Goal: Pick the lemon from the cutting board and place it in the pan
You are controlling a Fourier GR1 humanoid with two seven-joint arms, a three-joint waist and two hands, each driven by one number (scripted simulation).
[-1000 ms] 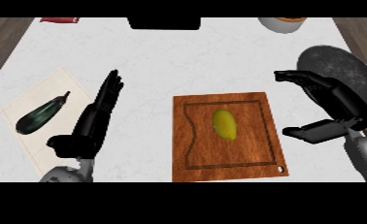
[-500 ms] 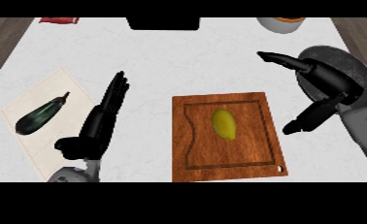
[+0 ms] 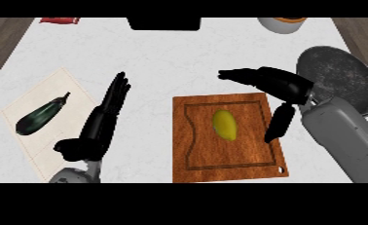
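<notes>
A yellow lemon lies near the middle of the wooden cutting board. My right hand hovers at the board's far right corner, open, fingers stretched left over the board's far edge and thumb hanging down at the right edge; it does not touch the lemon. The dark grey pan sits at the right, partly hidden behind my right hand and forearm. At the left of the board my left hand hovers open above the counter, fingers pointing away.
A dark eggplant lies on a pale cloth at the far left. At the back edge stand a black object, a grey bowl with orange contents and a red item.
My right hand has swung left from over the pan to the board's far right corner, fingers now reaching over the board's far edge. The left hand barely shifted. The lemon has not moved.
</notes>
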